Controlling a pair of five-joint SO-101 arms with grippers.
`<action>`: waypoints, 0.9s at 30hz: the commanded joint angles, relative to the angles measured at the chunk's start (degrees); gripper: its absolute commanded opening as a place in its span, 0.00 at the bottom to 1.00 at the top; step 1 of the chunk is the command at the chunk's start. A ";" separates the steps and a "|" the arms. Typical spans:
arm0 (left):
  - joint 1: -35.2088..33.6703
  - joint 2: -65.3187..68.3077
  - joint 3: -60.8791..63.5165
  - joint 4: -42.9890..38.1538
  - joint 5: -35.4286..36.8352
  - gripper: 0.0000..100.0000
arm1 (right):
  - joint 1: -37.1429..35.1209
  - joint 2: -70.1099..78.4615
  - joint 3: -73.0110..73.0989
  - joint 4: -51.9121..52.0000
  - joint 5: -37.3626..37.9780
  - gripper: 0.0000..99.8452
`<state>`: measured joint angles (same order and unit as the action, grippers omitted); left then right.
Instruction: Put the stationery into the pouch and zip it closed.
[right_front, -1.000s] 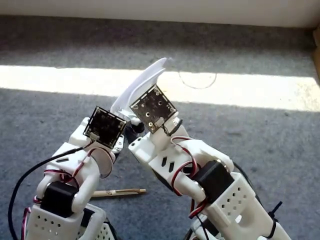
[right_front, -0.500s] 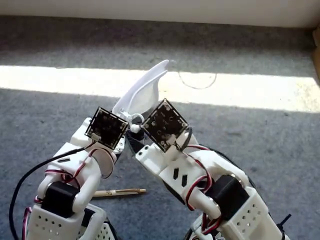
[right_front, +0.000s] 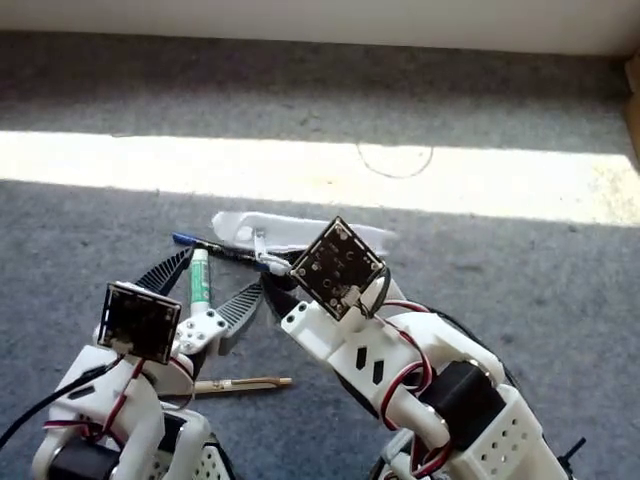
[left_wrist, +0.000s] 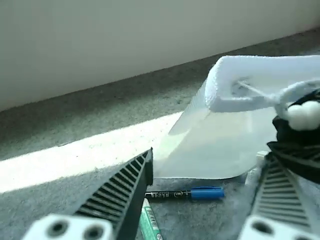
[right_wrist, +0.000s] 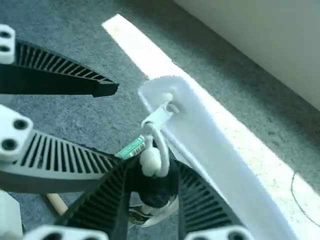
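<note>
Left tool (right_front: 205, 290) spread over marker (right_front: 200, 272); right tool (right_front: 272, 272) clenched on zip pull (right_wrist: 151, 161).
The pouch (right_front: 300, 232) hangs in the air from the right tool. The marker is bracketed by the left jaws, long axis directed at the pouch; the left arm is judged the nearer.

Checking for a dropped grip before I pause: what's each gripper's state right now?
Left gripper: open, holding nothing.
Right gripper: closed on the zip pull of the pouch.
</note>
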<state>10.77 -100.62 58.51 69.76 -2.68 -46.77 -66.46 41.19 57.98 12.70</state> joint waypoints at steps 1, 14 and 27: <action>-0.48 -2.59 -1.54 3.60 0.79 0.34 | -0.48 -0.84 -0.48 0.31 0.62 0.01; -7.87 -2.42 -16.75 9.93 2.99 0.34 | -0.57 -0.84 -0.48 2.33 0.70 0.01; -9.19 7.52 -24.66 10.20 8.09 0.34 | -0.75 -0.84 -0.13 3.03 0.70 0.01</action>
<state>2.33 -101.05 37.76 79.78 3.65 -47.03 -66.55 41.63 60.53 12.70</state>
